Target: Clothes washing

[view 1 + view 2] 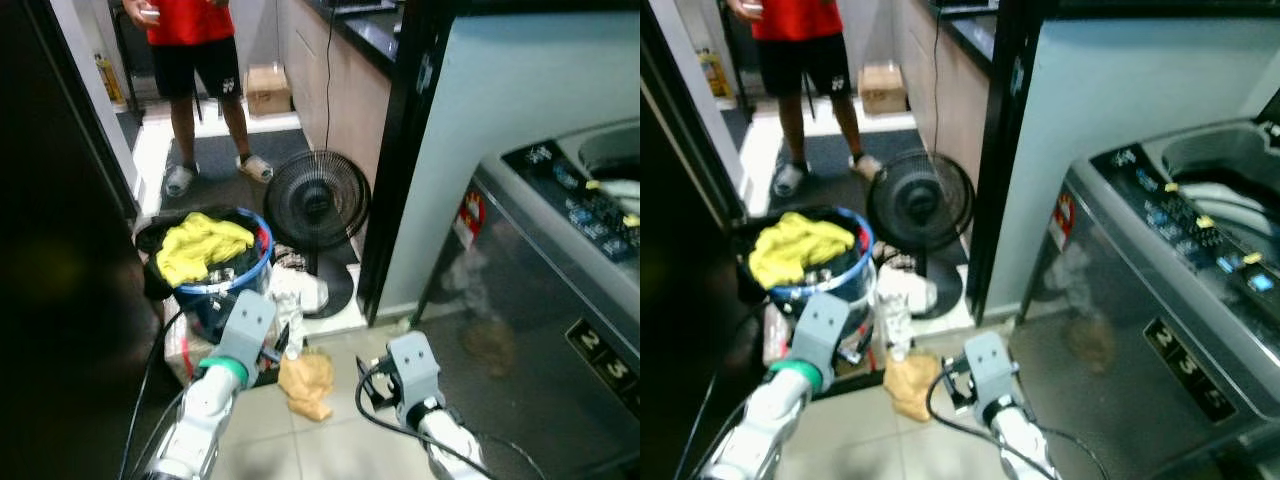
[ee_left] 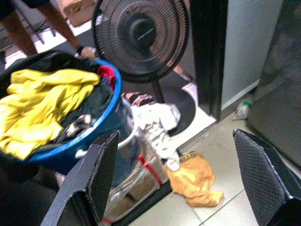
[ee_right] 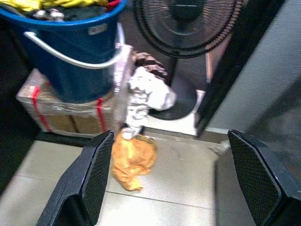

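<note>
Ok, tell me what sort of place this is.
Most likely a home laundry corner beside a kitchen. A top-loading washing machine stands on the right, a blue bucket heaped with clothes sits on a taped-up box near a standing fan, and a kitchen counter runs behind.

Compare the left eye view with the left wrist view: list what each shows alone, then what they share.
Only the left eye view shows the washing machine's control panel and the standing person's red shirt. Only the left wrist view shows the left gripper with its jaws spread wide. Both show the blue bucket holding yellow clothing, the black fan and an orange cloth on the floor.
</note>
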Robot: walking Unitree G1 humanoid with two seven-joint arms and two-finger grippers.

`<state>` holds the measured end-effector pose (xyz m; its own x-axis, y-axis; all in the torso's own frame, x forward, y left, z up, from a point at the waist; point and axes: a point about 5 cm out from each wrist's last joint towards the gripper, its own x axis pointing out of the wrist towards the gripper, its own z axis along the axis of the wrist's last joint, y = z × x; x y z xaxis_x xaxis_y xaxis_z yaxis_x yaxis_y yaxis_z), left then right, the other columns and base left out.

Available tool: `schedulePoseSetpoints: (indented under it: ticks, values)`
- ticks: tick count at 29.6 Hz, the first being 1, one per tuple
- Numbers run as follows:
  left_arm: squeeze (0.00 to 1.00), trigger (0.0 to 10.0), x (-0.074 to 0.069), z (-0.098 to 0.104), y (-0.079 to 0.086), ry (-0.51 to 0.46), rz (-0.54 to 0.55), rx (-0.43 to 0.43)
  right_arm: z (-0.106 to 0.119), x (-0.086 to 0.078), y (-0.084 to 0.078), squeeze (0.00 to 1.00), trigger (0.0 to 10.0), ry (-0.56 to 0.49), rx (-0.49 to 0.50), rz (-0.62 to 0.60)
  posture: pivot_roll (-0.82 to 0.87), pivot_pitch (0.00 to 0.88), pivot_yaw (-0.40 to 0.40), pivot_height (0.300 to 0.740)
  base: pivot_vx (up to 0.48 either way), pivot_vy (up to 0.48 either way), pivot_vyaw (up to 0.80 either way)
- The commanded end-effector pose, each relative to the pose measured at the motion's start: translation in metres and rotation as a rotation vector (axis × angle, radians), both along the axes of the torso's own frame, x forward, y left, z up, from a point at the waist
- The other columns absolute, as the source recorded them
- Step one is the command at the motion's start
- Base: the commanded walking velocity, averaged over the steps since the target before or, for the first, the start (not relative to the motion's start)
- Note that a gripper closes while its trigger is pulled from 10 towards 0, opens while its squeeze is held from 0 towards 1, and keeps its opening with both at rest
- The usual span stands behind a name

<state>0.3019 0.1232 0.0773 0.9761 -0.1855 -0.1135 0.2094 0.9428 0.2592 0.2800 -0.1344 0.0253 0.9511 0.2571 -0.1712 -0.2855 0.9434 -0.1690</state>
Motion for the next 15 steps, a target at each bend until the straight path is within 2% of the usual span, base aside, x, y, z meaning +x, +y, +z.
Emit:
schedulePoseSetpoints:
  ticks: [1,3,9,13,15]
  values:
    - [0.00,10.0,0.0002,-0.0014,0.0013,-0.004,0.007,0.015,0.0003,0.0009,0.0038,0.00,10.0,-0.007,0.002,0.012,0.07,0.000,0.017,0.740,0.480,0.000,0.00]
    - [0.00,10.0,0.0004,-0.0012,0.0005,-0.006,0.006,0.013,0.0012,0.0014,0.0054,0.00,10.0,-0.013,0.007,0.021,0.07,0.000,0.017,0.740,0.480,0.000,0.00]
    - [0.00,10.0,0.0005,-0.0008,-0.0015,-0.009,0.002,0.011,0.0017,0.0019,0.0102,0.00,10.0,-0.017,0.006,0.041,0.08,0.000,0.019,0.740,0.480,0.000,0.78]
    - [0.00,10.0,0.0004,-0.0009,-0.0014,-0.009,0.001,0.011,0.0016,0.0018,0.0106,0.00,10.0,-0.016,0.010,0.041,0.08,0.000,0.020,0.740,0.480,0.000,0.40]
    - [0.00,10.0,0.0001,-0.0017,-0.0010,-0.008,0.001,0.013,0.0013,0.0017,0.0110,0.00,10.0,-0.015,0.015,0.039,0.08,0.000,0.020,0.740,0.480,0.000,0.00]
